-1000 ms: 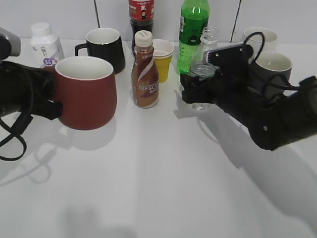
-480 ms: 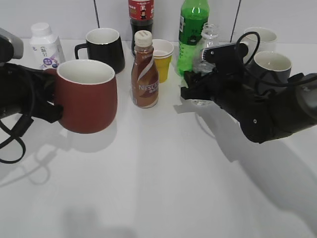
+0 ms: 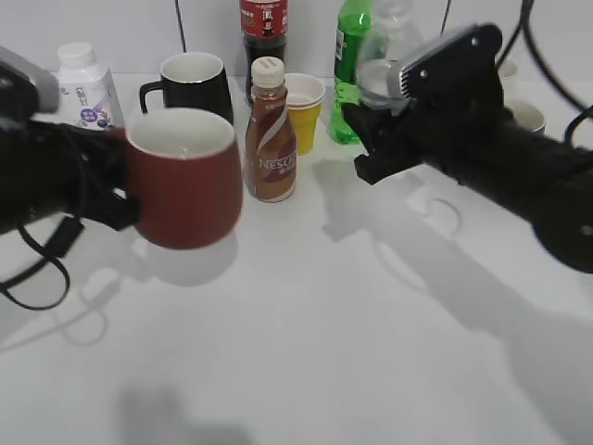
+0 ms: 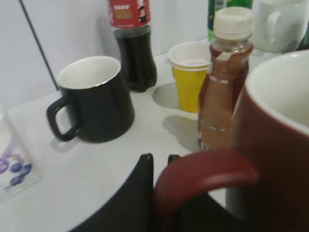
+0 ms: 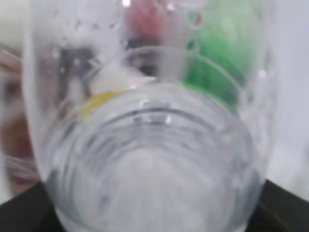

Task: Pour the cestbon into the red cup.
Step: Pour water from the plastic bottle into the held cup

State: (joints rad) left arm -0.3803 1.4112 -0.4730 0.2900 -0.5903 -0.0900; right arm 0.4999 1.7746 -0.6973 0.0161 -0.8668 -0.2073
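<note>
The red cup [image 3: 185, 176] is a squat dark red mug with a white inside. My left gripper [image 3: 116, 190] is shut on its loop handle and holds it above the table at the left. In the left wrist view the handle [image 4: 203, 174] sits between the black fingers [image 4: 159, 164]. The cestbon [image 3: 373, 69] is a clear bottle held upright and raised in my right gripper [image 3: 369, 134], at the upper right. Its top is cut off by the frame edge. It fills the right wrist view [image 5: 149, 145], and its label is hidden.
Along the back stand a white bottle [image 3: 82, 83], a black mug [image 3: 195, 83], a cola bottle [image 3: 264, 28], a brown Nescafe bottle [image 3: 271, 139], a yellow paper cup [image 3: 304, 107] and a green soda bottle [image 3: 350, 56]. A pale mug [image 3: 530, 113] shows behind the right arm.
My right gripper has lifted the cestbon off the table and up. My left gripper has carried the red cup to the right, closer to the Nescafe bottle.
</note>
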